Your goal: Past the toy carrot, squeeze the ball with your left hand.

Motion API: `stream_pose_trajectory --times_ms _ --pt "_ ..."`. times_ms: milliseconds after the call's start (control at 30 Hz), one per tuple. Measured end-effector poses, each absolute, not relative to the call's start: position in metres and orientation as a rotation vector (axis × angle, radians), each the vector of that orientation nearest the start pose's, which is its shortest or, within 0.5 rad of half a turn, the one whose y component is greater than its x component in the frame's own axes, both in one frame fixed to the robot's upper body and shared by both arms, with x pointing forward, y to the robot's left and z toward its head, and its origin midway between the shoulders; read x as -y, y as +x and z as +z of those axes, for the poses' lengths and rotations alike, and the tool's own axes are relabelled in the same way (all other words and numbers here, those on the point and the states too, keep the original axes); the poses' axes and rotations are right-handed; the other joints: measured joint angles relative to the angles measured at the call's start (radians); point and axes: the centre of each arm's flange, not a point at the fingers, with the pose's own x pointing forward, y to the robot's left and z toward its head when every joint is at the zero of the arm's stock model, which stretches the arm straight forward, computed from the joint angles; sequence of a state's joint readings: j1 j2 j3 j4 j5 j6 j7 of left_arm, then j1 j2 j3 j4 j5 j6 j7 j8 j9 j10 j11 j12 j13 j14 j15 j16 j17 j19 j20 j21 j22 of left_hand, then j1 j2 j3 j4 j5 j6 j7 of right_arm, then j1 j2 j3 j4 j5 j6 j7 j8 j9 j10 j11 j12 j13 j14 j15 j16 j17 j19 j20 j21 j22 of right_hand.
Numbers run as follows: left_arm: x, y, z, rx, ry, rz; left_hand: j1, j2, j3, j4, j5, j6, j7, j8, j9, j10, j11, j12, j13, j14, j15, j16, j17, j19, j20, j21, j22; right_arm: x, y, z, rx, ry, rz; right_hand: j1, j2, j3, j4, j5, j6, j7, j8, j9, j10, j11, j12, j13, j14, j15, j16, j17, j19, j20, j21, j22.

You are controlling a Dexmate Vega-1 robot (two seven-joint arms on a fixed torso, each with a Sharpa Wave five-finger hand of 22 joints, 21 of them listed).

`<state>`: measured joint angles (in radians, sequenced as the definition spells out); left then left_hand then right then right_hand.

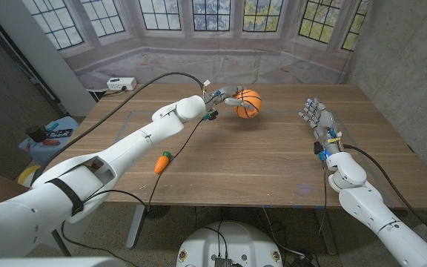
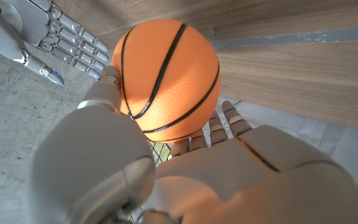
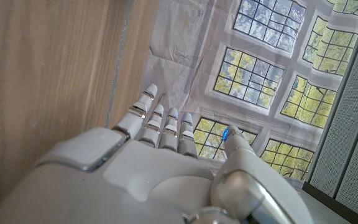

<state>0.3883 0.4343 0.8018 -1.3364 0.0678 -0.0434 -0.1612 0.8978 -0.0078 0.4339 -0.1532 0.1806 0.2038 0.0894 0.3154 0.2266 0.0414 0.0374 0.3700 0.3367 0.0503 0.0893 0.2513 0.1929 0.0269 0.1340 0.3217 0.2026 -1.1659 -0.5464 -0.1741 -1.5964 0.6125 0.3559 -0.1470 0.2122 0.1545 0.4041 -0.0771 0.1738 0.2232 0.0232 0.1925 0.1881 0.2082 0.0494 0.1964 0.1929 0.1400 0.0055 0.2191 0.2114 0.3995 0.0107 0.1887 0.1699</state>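
An orange ball [image 1: 249, 103] with black basketball lines is held above the far middle of the wooden table [image 1: 273, 159]. My left hand [image 1: 224, 99] reaches it from the left, and its fingers wrap around the ball. In the left wrist view the ball [image 2: 166, 74] lies against the palm of my left hand [image 2: 185, 168], with the thumb on one side and fingers under it. The toy carrot [image 1: 161, 162] lies nearer me on the left, under my left forearm. My right hand [image 1: 317, 117] stands on the right of the table, fingers straight and apart, holding nothing; the right wrist view shows its fingers [image 3: 163, 127] the same way.
A white power strip [image 1: 121, 84] lies past the table's far left corner. A blue stool with small items [image 1: 50, 135] stands left of the table. A black cable [image 1: 161, 80] runs along my left arm. My right hand [image 2: 42, 31] also shows beyond the ball.
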Motion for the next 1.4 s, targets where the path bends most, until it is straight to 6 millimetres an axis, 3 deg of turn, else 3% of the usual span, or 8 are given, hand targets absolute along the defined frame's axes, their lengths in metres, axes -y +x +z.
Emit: stream_pose_trajectory --times_ms 433,800,1400 --pt "-0.08 0.657 0.087 0.662 0.831 -0.495 0.002 0.004 -0.003 0.003 0.0 0.012 0.002 0.0 0.004 0.005 0.005 0.0 0.005 0.011 0.0 0.0 0.0 0.006 -0.006 0.0 0.0 0.335 0.569 -0.064 0.682 0.102 0.012 0.0 0.0 -0.004 -0.004 0.0 0.0 0.0 0.0 0.0 0.0 0.0 0.0 0.0 0.0 0.0 0.0 0.0 0.0 0.0 0.0 0.0" --pt "-0.083 0.659 0.086 0.647 0.731 -0.501 0.001 0.011 -0.011 0.003 0.0 0.023 0.002 0.004 0.004 0.016 -0.006 0.004 0.009 0.023 -0.002 0.0 0.0 0.018 -0.004 0.004 0.0 0.335 0.563 -0.063 0.685 0.08 0.0 0.0 0.0 -0.004 -0.004 0.0 0.0 0.0 0.0 0.0 0.0 0.0 0.0 0.0 0.0 0.0 0.0 0.0 0.0 0.0 0.0 0.0" --pt "-0.095 0.677 0.079 0.531 0.472 -0.59 0.001 0.012 -0.016 0.006 0.005 0.023 0.002 0.004 0.009 0.023 -0.005 0.004 0.014 0.023 -0.002 -0.004 0.0 0.021 -0.007 0.004 0.0 0.33 0.557 -0.06 0.689 0.048 -0.014 0.0 0.0 -0.004 -0.004 0.0 0.0 0.0 0.0 0.0 0.0 0.0 0.0 0.0 0.0 0.0 0.0 0.0 0.0 0.0 0.0 0.0"
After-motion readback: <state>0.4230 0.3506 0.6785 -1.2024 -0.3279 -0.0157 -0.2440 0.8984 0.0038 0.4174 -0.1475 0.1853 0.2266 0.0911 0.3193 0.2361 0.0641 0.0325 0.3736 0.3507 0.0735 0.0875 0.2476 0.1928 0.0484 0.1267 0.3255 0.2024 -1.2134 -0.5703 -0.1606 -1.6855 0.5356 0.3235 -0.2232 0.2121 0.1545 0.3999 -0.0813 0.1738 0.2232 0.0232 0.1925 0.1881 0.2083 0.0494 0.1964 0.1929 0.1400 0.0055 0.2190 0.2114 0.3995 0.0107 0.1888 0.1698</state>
